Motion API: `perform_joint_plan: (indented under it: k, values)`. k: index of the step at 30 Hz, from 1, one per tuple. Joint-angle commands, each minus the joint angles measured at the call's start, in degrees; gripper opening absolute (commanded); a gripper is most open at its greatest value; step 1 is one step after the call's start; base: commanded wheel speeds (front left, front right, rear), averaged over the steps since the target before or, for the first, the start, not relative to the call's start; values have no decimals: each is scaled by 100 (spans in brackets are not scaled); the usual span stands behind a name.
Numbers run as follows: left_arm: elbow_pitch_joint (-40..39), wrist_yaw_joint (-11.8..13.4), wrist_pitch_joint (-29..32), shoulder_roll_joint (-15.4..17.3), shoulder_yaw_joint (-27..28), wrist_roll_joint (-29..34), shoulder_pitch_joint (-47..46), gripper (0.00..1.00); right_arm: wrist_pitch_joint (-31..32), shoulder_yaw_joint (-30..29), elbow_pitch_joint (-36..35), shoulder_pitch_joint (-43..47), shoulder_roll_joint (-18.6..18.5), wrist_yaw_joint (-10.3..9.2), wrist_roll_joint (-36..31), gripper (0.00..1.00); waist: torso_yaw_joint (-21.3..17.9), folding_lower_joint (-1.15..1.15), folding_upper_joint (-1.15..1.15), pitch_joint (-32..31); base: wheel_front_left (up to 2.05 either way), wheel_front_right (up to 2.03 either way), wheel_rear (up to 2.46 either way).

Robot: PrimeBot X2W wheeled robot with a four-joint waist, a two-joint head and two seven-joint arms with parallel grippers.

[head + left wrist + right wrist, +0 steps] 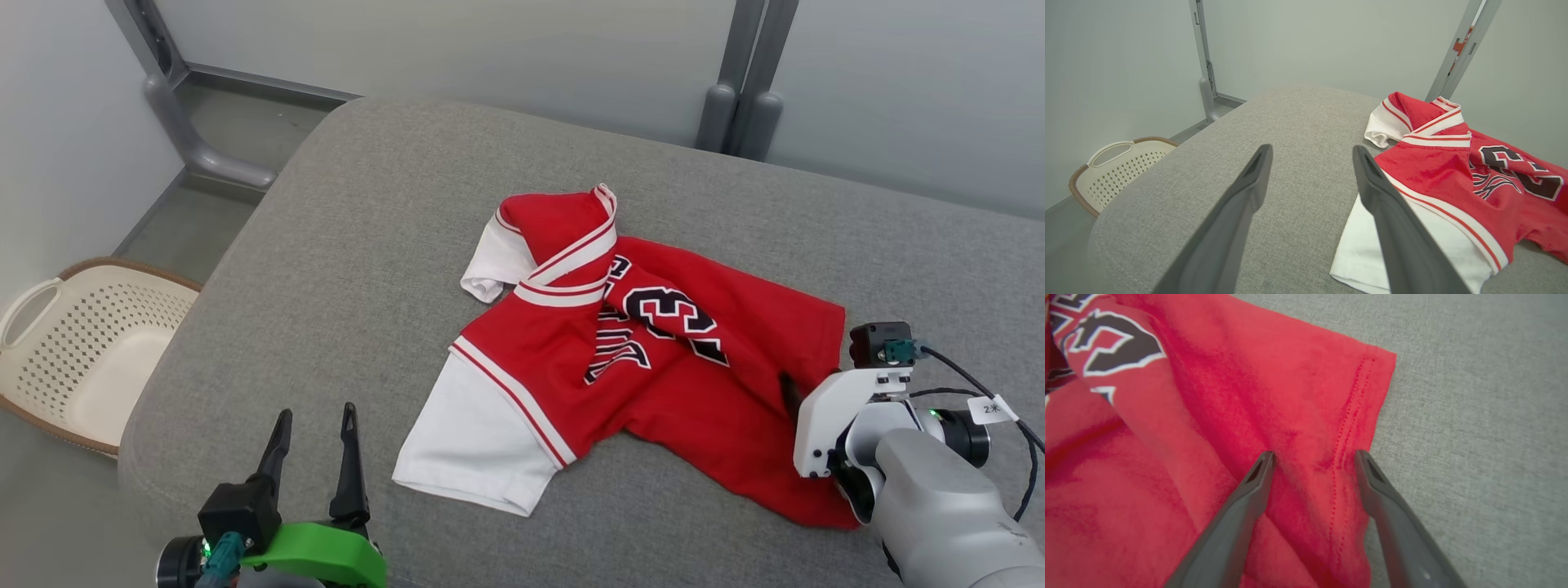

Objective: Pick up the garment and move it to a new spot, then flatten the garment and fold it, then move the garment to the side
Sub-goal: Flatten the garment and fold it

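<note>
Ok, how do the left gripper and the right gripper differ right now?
The left gripper hovers over bare grey cushion, clear of the garment; the right gripper has its fingertips down at the garment's red hem. The left gripper has a green mount, the right gripper a white mount. Both are open and hold nothing.

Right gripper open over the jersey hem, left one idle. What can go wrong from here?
1. The right gripper straddles the stitched hem at the very edge of the jersey: closing may catch only one layer, or slip off.
2. The jersey lies crumpled, with folds creasing the number; a one-corner lift would likely leave it bunched.
3. The left gripper is open, apart from the white sleeve, so that end may drag across the cushion.
</note>
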Motion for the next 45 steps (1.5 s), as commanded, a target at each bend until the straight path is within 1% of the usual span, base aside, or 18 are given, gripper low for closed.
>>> perform_joint_plan:
  k: [1,4,5,6,8,9,13,16,19,22,30,36,39,40,41,42,43,45]
  values:
    - [2,15,-16,-25,23,-10,-103,100,134,-49,48,73,-16,0,12,100,37,0,0,42,0,0,0]
    - [-8,19,-16,-29,45,-11,-116,100,418,-102,88,112,79,0,33,100,21,0,0,61,0,0,0]
    - [-11,16,-16,-30,51,-9,-118,100,513,-107,97,127,111,2,22,78,9,0,0,67,0,0,0]
    - [-12,13,-16,-32,54,-5,-121,100,565,-111,105,141,127,1,10,45,-2,0,0,72,0,0,0]
    - [-14,8,-16,-35,60,1,-131,100,635,-122,114,161,140,1,-23,24,-28,0,0,87,0,0,0]
    - [-16,5,-16,-34,65,5,-131,100,631,-138,117,159,117,1,-39,0,-43,0,0,97,0,0,0]
    - [-23,-4,-16,-41,79,24,-150,100,451,-234,121,91,-47,-6,-121,0,-100,0,0,143,0,0,0]
    - [-33,-9,-16,-47,86,37,-164,100,240,-368,116,-37,-284,-13,-195,0,-149,0,0,183,0,0,0]
    - [-34,-22,-16,-53,80,32,-174,100,26,-498,90,-212,-445,-9,-307,0,-188,0,0,224,0,0,0]
    - [-44,-36,-16,-61,73,31,-200,100,-135,-654,77,-463,-717,-5,-496,0,-220,0,0,288,0,0,0]
    - [-78,-74,-16,-84,16,31,-323,100,-11,-895,78,-1264,-1220,-5,-1165,0,-212,0,0,576,0,0,0]
    - [-90,-95,-16,-93,-54,25,-459,100,233,-1134,78,-1760,-1469,-5,-1736,0,-107,0,0,862,0,0,0]
    - [-102,-93,-16,-98,-72,15,-507,100,249,-1315,78,-1878,-1524,-5,-2006,0,-64,0,0,973,0,0,0]
    - [-108,-87,-16,-97,-69,12,-527,100,143,-1414,77,-1946,-1545,-5,-2110,0,-58,0,0,1009,0,0,0]
    - [-110,-83,-16,-98,-68,12,-542,100,97,-1508,77,-1977,-1569,-5,-2183,14,-55,0,0,1030,0,0,0]
    - [-110,-78,-16,-99,-67,13,-554,100,74,-1607,77,-1959,-1539,-5,-2295,47,-57,0,0,1051,0,0,0]
    - [-108,-71,-16,-100,-65,13,-556,100,27,-1686,78,-1948,-1483,-5,-2367,100,-64,0,0,1059,0,0,0]
    - [-106,-61,-16,-100,-67,17,-568,100,-77,-1876,78,-1946,-1391,-5,-2530,100,-102,0,0,1068,0,0,0]
